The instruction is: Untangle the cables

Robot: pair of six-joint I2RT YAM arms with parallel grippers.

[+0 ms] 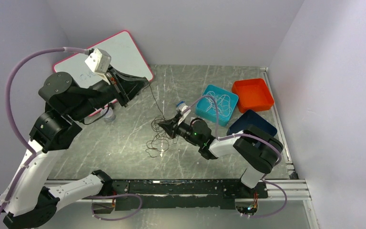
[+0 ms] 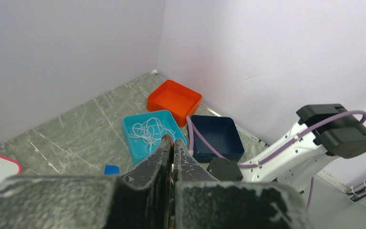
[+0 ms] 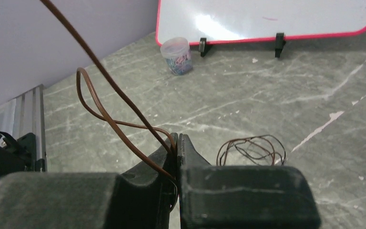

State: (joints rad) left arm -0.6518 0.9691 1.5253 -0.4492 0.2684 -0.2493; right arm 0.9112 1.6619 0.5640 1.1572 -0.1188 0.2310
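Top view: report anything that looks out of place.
One brown cable runs through the air from the left gripper to the right gripper, both shut on it; the dark tangle lies loose on the table.

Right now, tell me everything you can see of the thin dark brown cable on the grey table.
The thin dark brown cable looks like a glossy, flexible wire. One strand is pinched in the right gripper, whose jaws are shut on it. From there it rises taut toward the left gripper, which is shut at its upper end. A loop stands beside the strand, and more brown wire lies coiled on the marbled grey table.
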